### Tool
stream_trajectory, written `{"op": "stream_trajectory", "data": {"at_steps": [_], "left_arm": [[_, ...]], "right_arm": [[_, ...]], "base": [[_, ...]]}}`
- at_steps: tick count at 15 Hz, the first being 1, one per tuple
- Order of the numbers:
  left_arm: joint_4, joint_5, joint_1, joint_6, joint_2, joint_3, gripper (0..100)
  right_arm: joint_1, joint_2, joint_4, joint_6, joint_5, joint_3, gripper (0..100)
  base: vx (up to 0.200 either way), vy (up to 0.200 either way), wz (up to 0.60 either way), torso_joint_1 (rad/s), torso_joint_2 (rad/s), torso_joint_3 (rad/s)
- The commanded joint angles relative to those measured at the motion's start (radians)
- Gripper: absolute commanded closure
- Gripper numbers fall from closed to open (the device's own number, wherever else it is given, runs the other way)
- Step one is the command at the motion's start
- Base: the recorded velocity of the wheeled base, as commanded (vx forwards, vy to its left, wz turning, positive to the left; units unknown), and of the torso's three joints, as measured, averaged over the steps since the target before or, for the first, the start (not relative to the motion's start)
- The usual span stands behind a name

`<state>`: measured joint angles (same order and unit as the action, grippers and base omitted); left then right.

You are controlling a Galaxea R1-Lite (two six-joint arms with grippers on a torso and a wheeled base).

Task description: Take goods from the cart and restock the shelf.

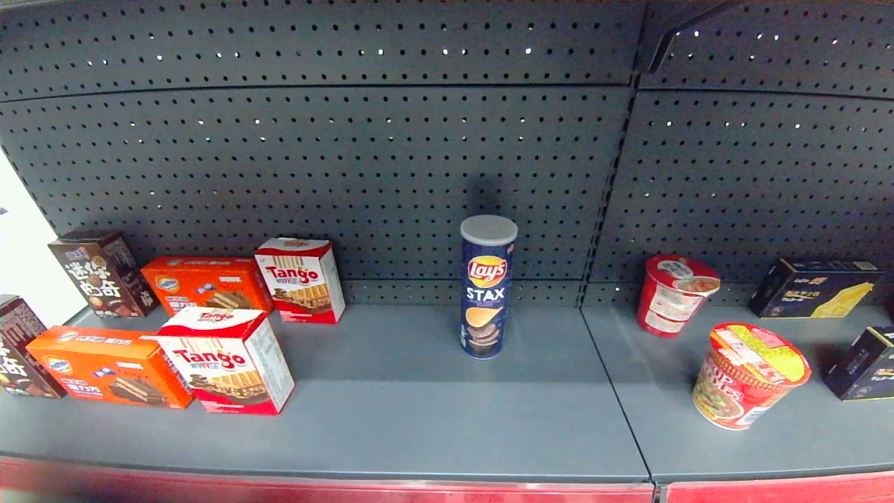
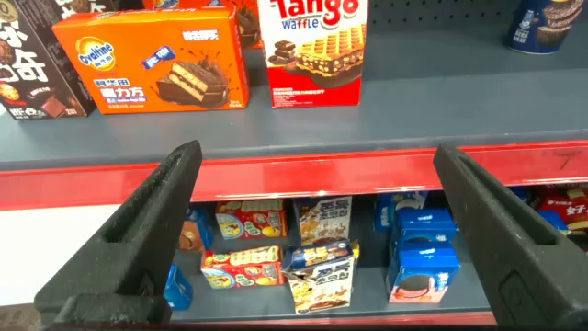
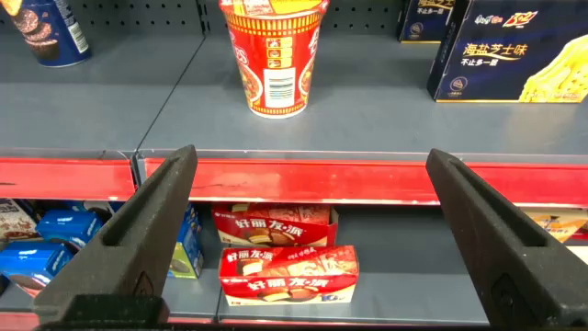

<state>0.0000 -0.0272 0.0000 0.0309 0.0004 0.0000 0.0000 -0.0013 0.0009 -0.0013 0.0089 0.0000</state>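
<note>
Chips can (image 1: 487, 286) stands upright mid-frame on the shelf (image 1: 419, 405).
Left tool (image 2: 317, 156) and right tool (image 3: 310, 158) gape empty before its red edge (image 2: 312, 176); their wrist views add snack boxes (image 2: 322, 267) on the tier below.

Blue chip can (image 1: 487, 286) upright, centre of grey shelf (image 1: 419, 398), wafer boxes (image 1: 230, 360) left, noodle cups (image 1: 747, 374) right
</note>
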Motion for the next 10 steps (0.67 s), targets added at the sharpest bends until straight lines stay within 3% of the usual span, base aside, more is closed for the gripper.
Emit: {"op": "stream_trajectory", "data": {"at_steps": [1, 5, 10], "left_arm": [[0.0, 0.0, 0.0, 0.0, 0.0, 0.0, 0], [0.0, 0.0, 0.0, 0.0, 0.0, 0.0, 0], [0.0, 0.0, 0.0, 0.0, 0.0, 0.0, 0]], "right_arm": [[0.0, 0.001, 0.001, 0.0, 0.0, 0.0, 0], [0.0, 0.001, 0.001, 0.0, 0.0, 0.0, 0], [0.0, 0.001, 0.001, 0.0, 0.0, 0.0, 0]], "base": [[0.0, 0.0, 0.0, 0.0, 0.0, 0.0], [0.0, 0.0, 0.0, 0.0, 0.0, 0.0], [0.0, 0.0, 0.6, 0.003, 0.0, 0.002]]}}
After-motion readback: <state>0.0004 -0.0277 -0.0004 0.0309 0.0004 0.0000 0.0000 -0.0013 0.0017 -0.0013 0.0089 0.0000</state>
